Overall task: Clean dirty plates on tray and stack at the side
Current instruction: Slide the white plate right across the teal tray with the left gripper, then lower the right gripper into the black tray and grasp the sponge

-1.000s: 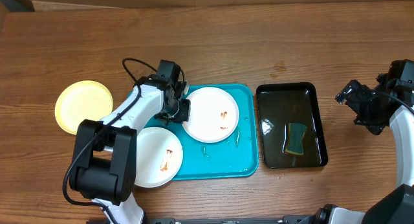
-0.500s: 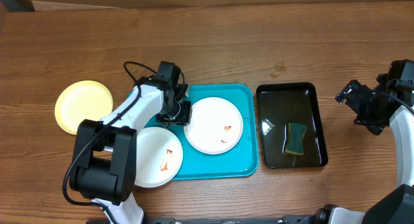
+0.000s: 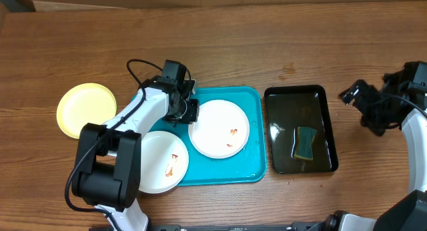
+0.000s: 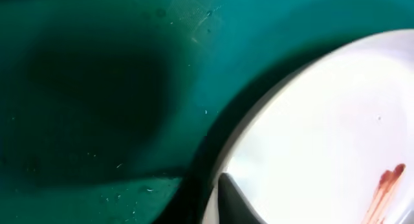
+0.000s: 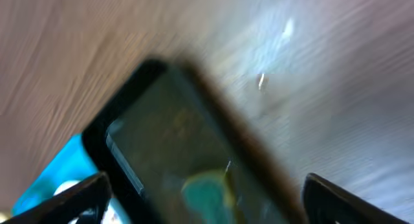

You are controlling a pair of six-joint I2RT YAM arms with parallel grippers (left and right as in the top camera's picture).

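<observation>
Reaching onto the tray (image 3: 253, 167), left jaws pinch a smeared plate (image 3: 220, 127) by its rim; right jaws gape wide beside the black tray (image 3: 287, 107).

Two arms of one make: smooth white shells along the links of the left arm (image 3: 143, 109) and the right arm (image 3: 415, 134), with bulky black blocks at the joints. Thin black cable (image 3: 138, 65) looped off the left wrist. Black all over, the left gripper (image 3: 191, 112) and the right gripper (image 3: 353, 109). Dark, tapering fingertips (image 5: 87, 193), blurred.
</observation>
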